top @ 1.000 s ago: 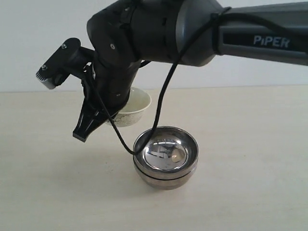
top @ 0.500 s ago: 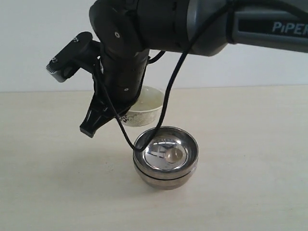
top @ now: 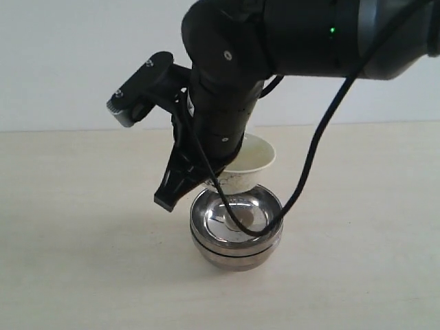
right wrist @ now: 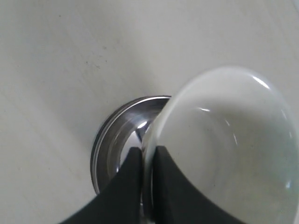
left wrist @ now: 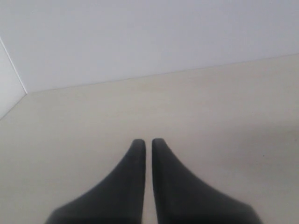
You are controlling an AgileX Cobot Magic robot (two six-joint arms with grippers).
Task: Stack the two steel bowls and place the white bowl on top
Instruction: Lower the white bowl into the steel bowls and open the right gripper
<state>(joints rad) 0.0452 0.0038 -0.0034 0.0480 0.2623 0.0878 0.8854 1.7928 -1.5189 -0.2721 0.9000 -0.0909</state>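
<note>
Gripping the white bowl (top: 249, 165) by its rim, one finger inside and one outside, our right claw (right wrist: 147, 156) hangs it tilted just over the steel bowls (top: 237, 258), which sit nested right under the fingertips. We judge this the last step: the bowl wants centring over the stack, levelling, lowering and a gentle release. Our left claw (left wrist: 148, 144) is clenched on nothing.

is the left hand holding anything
No, the left hand is shut with nothing between its fingers, and only the table shows beyond them.
</note>
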